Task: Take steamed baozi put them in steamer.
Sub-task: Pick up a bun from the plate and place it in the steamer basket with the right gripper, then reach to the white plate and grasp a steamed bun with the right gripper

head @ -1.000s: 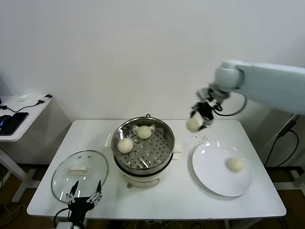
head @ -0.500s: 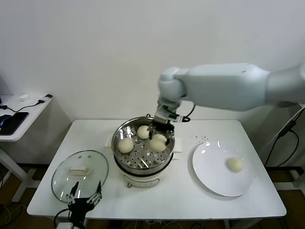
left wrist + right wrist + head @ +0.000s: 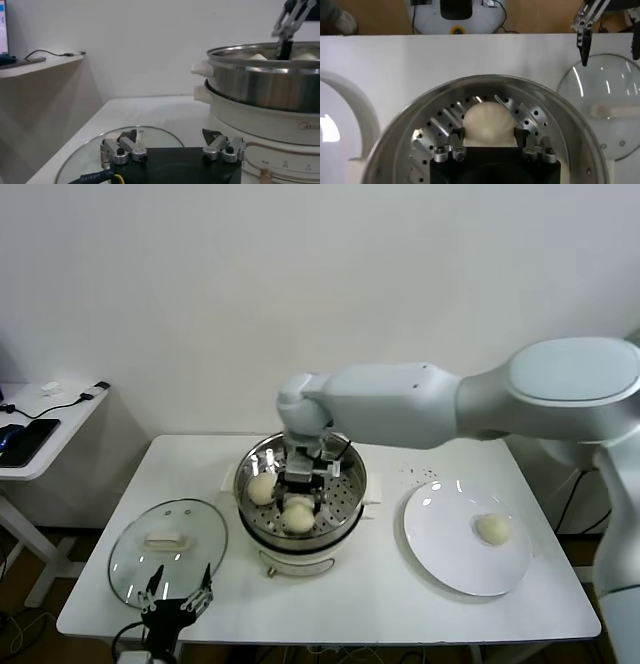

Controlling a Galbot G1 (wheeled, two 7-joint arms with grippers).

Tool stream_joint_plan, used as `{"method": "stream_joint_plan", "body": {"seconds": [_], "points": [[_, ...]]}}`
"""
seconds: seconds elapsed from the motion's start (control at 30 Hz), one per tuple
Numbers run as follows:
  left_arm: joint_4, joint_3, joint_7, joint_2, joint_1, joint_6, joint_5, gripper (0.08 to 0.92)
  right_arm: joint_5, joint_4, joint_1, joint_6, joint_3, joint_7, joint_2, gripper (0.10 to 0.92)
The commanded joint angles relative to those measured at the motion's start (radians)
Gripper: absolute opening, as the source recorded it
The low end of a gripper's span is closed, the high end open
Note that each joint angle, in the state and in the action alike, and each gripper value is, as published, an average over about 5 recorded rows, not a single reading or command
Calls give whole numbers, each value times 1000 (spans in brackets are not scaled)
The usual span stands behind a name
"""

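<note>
The steamer [image 3: 352, 484] is a shiny perforated basket on a white cooker base, at the table's middle. My right gripper [image 3: 300, 492] reaches down into it, shut on a pale baozi [image 3: 297, 516] low over the front of the perforated bottom. In the right wrist view the baozi [image 3: 488, 122] sits between the fingers [image 3: 457, 136]. A second baozi [image 3: 262, 487] lies in the basket's left part. Another baozi [image 3: 492, 527] lies on the white plate [image 3: 440, 554] to the right. My left gripper [image 3: 178, 598] is parked open at the table's front left edge.
The round glass lid [image 3: 150, 569] with a white knob lies flat left of the steamer, just ahead of the left gripper [image 3: 170, 137]. The steamer wall [image 3: 265, 85] stands close to its right. A side table with cables [image 3: 40, 419] is far left.
My right arm carried the baozi from above the table's right side leftward across to the steamer, then lowered it toward the front of the basket. The left arm has not moved.
</note>
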Motion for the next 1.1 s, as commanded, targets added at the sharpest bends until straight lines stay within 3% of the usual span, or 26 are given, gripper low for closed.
{"method": "stream_joint_plan", "body": {"seconds": [0.03, 0.3, 0.63, 0.73, 0.9, 1.1], "points": [[-1, 0, -1, 1, 2, -1, -1, 823, -27, -64, -61, 26, 15, 3, 52, 662], [-9, 0, 0, 2, 10, -2, -1, 823, 85, -58, -6, 29, 16, -55, 18, 809], [-14, 4, 1, -1, 10, -6, 1, 823, 350, -151, 215, 20, -41, -105, -151, 823], [-15, 5, 1, -1, 8, -6, 1, 823, 443, -156, 289, -86, -123, -102, -261, 823], [-14, 4, 1, 1, 2, -9, -2, 823, 466, -5, 392, -421, -267, -62, -529, 823], [-10, 4, 2, -1, -4, -8, -3, 823, 429, 111, 367, -584, -370, -32, -755, 823]]}}
